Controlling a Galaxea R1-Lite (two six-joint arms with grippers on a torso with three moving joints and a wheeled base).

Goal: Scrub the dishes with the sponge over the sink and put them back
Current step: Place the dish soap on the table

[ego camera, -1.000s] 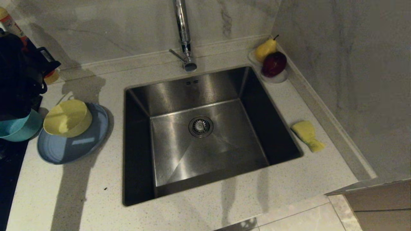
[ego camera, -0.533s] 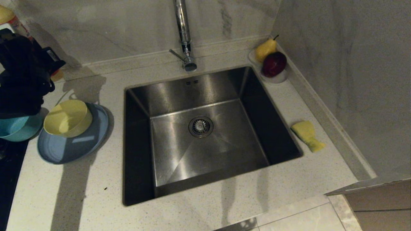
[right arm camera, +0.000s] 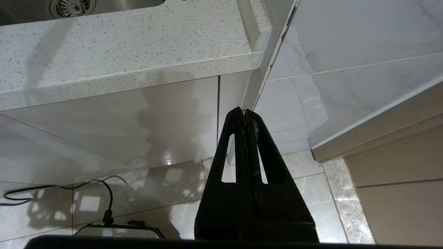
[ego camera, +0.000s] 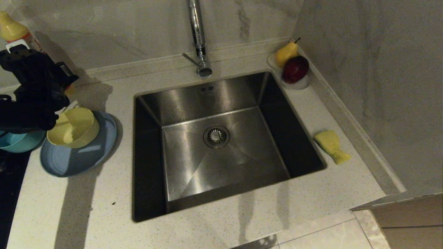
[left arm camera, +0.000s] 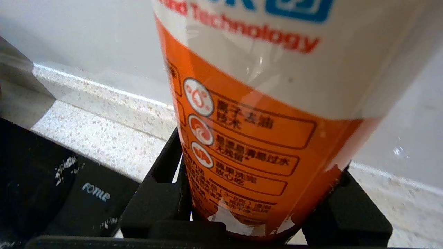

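Left claw (left arm camera: 256, 207) has come down, clamped on my orange detergent bottle (left arm camera: 256, 114); right claw (right arm camera: 245, 114) closed, parked below the counter (right arm camera: 121, 45).

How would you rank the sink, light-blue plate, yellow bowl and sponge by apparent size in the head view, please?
1. sink
2. light-blue plate
3. yellow bowl
4. sponge
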